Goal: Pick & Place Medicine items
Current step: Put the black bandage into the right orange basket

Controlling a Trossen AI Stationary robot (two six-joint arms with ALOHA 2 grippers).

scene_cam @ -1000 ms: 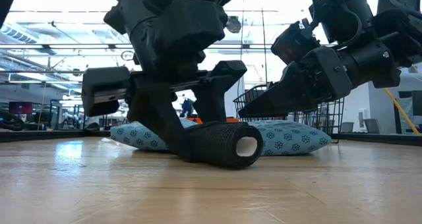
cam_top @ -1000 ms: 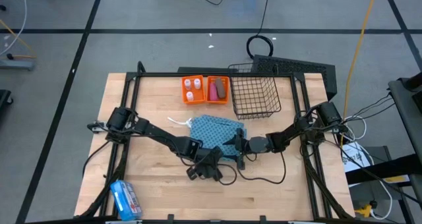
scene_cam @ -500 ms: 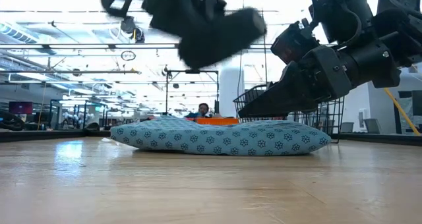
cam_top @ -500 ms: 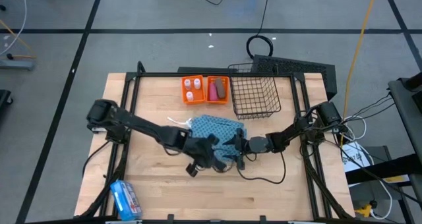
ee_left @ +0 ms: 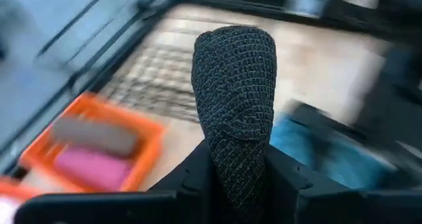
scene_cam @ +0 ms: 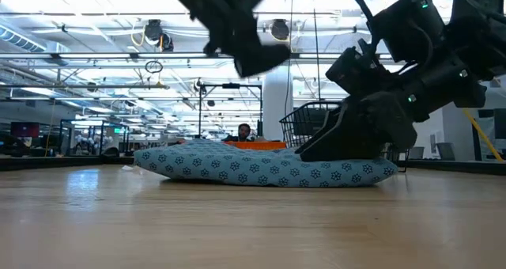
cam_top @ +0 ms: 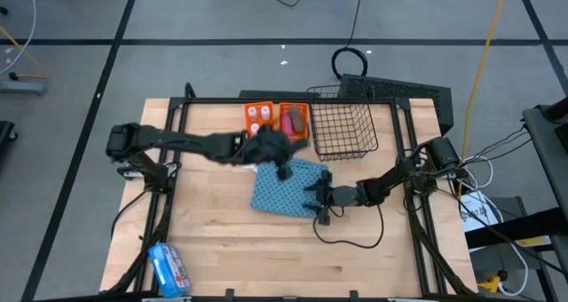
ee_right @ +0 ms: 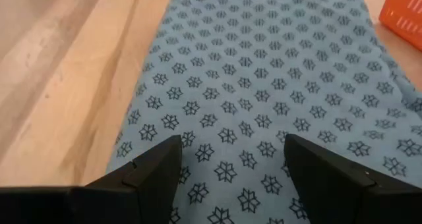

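Observation:
My left gripper is high above the table, beside the two orange trays, shut on the black bar, a roll in black mesh. The left tray holds tiny white bottles. The right tray holds the pink tube and the brown piece. My right gripper is open and low over the right end of the blue patterned cloth, which lies flat on the table. My left gripper pinches the black bar between its two fingers at its lower end. The bar runs along the fingers and sticks out well past their tips. It is lifted clear of the table. My right gripper slants down onto the blue cloth's right end, with its open fingers spread over the top surface. Whether they touch it, I cannot tell.
A black wire basket stands at the table's far edge, right of the orange trays. A blue and white packet lies at the near left corner. Bare wood lies between the cloth and the near edge.
My left gripper has lifted the black bar off the table by the cloth's near edge. It has carried the bar up and toward the far edge, to the orange trays. My right gripper has sunk lower onto the cloth's right end.

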